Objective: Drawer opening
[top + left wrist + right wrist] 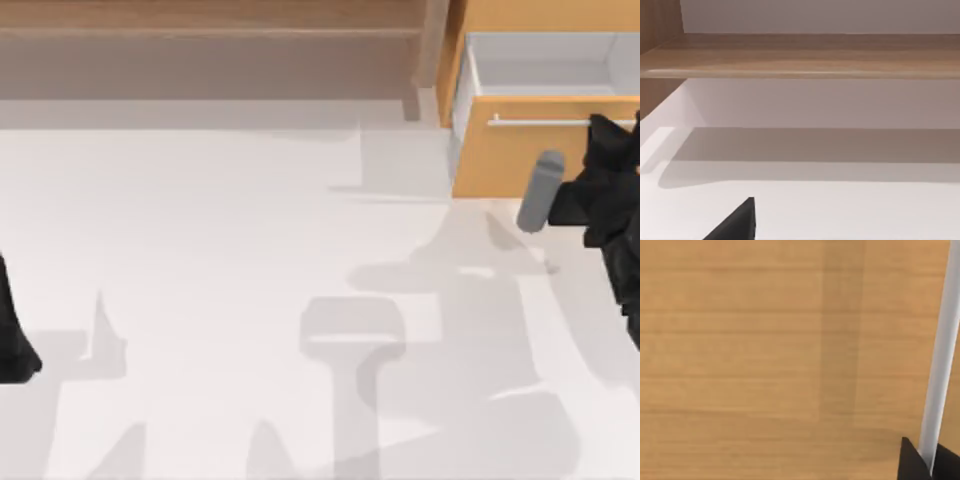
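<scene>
Orange-tan wooden drawer [520, 145] with its thin silver bar handle [545, 122] sits partly pulled out at the table's far right, handle running left-right, black right gripper [931, 460] fingers clamped on it; left gripper [15, 345] parked far left.

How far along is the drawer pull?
Done: the drawer is partly out, white interior exposed behind its front. In hand: the right tool is at the silver handle, fingers either side of the bar in the right wrist view. Left: any further pull. Left arm parked at the table's left edge.
</scene>
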Controlling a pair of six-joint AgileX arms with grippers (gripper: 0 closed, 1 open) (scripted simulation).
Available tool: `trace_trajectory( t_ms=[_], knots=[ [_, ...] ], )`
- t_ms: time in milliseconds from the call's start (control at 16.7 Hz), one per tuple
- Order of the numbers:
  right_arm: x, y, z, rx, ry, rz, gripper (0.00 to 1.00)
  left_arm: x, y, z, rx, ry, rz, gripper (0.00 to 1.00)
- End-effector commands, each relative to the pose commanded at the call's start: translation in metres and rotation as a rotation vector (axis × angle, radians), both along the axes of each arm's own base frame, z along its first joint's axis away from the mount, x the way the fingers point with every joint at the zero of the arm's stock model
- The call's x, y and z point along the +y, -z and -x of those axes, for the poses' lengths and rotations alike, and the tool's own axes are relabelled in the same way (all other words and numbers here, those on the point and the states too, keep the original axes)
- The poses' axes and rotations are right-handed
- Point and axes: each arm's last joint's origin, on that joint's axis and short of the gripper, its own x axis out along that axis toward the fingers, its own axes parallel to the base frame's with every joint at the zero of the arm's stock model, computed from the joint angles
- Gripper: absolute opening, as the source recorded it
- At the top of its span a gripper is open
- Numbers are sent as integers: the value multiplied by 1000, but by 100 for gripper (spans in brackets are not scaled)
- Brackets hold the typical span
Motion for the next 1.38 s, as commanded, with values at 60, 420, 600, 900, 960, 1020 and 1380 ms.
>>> trace_trajectory(
  t_ms=[60,420,600,900,960,1020,1380],
  knots=[
    [0,0,8,0,-1,0,0,0,0,0,0,0,0,100],
    [0,-1,18,-4,-2,0,0,0,0,0,0,0,0,100],
    [1,-1,28,-7,-4,0,0,0,0,0,0,0,0,100],
    [1,0,67,-4,-2,1,0,0,0,0,0,0,0,100],
    [1,0,74,-4,-2,0,0,0,0,0,0,0,0,100],
    [1,-1,79,-4,-2,0,0,0,0,0,0,0,0,100],
    [0,-1,81,-4,-2,0,8,0,0,0,0,0,0,100]
  ],
)
